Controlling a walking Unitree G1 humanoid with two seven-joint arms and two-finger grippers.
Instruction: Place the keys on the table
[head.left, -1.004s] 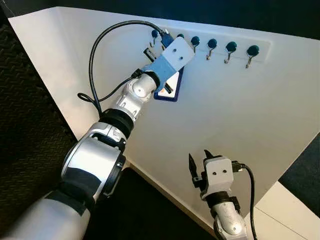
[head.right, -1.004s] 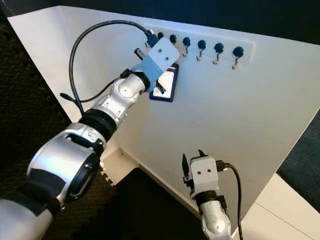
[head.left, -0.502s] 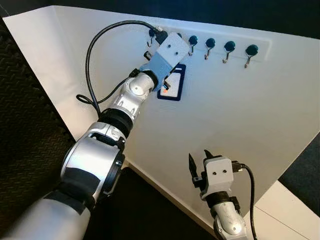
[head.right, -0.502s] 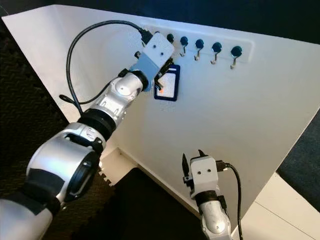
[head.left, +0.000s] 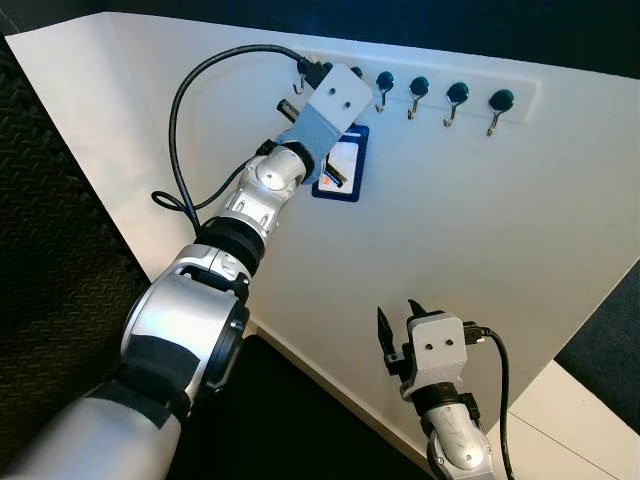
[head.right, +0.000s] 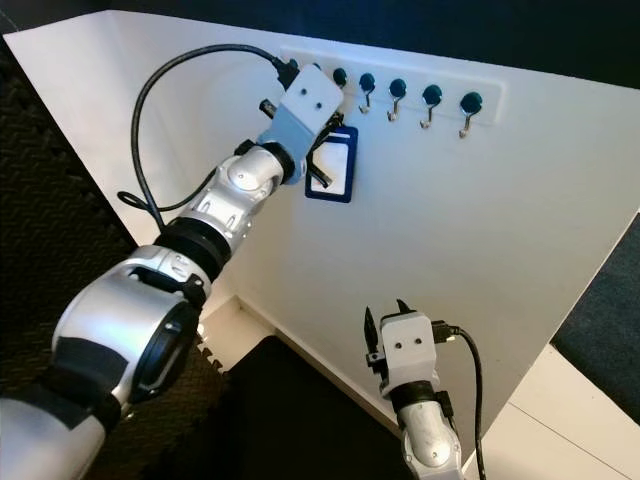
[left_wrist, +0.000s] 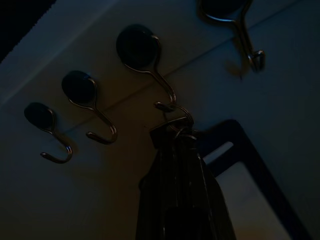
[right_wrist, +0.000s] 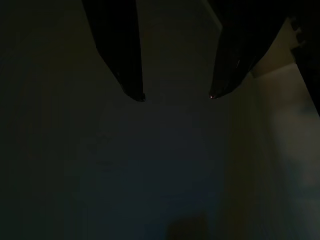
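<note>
- Dark-blue badge holder with a white card (head.left: 341, 170), hanging flat on the white panel (head.left: 480, 230); this, with its metal ring (left_wrist: 176, 131), is what stands for the keys. No table is in view.
- The ring sits at the tip of one wire hook (left_wrist: 165, 100) in the hook rail (head.left: 520, 95). From the wrist view I cannot tell whether it hangs on the hook or has just cleared it.
- Left gripper (left_wrist: 175, 142) is right at that hook, fingers pinched narrow on the ring and the clip at the top of the holder. The holder hangs below the hook, just beside the gripper body.
- Other hooks (left_wrist: 82, 97) line up along the rail on both sides of that hook, all bare.
- Right gripper (right_wrist: 175, 95) hangs low, well apart from the hook, fingers spread with nothing between them.
- Judged step: lifting the ring off the hook, before any carry to a table.
- Risks: pulling straight out from the hook could snag the ring on the upturned tip and yank the rail. The grip is on thin metal, so a tug could slip it and drop the holder down the panel. The swinging holder may also catch a neighbouring hook.
</note>
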